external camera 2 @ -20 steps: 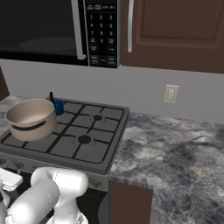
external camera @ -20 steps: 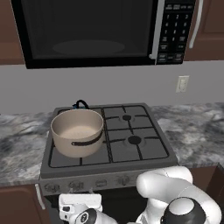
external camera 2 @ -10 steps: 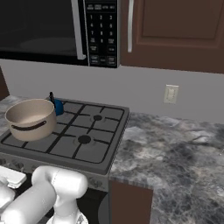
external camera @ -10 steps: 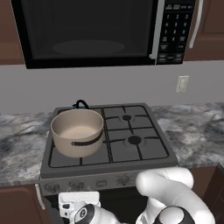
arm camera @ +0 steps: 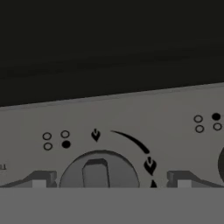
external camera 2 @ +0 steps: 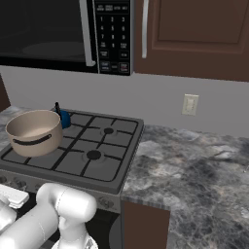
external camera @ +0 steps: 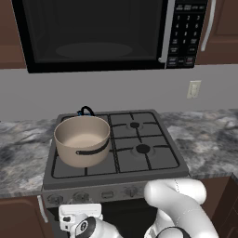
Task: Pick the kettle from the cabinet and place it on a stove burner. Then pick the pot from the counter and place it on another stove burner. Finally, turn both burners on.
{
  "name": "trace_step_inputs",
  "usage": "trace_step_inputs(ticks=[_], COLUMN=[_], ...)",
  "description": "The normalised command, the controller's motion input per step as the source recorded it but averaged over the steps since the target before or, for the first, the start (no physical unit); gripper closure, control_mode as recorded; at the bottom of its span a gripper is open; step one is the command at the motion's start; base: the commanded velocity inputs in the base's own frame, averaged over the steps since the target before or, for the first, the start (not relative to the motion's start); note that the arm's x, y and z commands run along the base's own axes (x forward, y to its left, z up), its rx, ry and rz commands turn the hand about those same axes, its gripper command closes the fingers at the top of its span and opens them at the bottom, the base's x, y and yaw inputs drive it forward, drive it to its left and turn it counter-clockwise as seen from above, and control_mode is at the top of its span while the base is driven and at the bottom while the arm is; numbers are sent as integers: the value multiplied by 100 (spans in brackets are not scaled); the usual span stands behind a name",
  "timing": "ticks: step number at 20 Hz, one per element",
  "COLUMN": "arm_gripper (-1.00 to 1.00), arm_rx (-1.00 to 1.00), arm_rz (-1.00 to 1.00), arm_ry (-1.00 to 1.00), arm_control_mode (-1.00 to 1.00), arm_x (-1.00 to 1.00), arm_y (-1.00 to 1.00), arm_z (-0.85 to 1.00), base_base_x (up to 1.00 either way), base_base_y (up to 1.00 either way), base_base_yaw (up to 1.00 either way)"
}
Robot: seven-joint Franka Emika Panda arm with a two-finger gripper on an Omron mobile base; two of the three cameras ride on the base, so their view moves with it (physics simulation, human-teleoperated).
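Gripper (arm camera: 109,183): fingers spread either side of round grey stove knob (arm camera: 98,170) | beige-tan pot (external camera: 82,140) on front-left burner | dark-blue kettle (external camera 2: 64,118) just behind pot

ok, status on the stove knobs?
Gripper open, fingertips either side of a round grey stove knob. Wide beige pot on front-left burner, small dark-blue kettle behind it. Nothing in the way.

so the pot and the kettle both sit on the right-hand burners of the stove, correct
Not right-hand. In the left base view the pot sits on the front left burner, and the kettle stands behind it on the rear left of the stove.
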Motion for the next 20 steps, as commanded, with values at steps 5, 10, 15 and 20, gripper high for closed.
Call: trace_step_inputs(ticks=[5, 10, 15, 20], arm_gripper=[-100, -100, -100, -100], arm_rx=[0, 0, 0, 0], arm_rz=[0, 0, 0, 0], arm_ry=[-1, -2, 0, 0], arm_control_mode=[-100, -100, -100, -100], arm_x=[0, 0, 2, 9], arm_y=[-6, -15, -10, -2], arm_z=[1, 9, 15, 6], base_base_x=[0, 0, 0, 0], base_base_y=[0, 0, 0, 0], base_base_yaw=[0, 0, 0, 0])
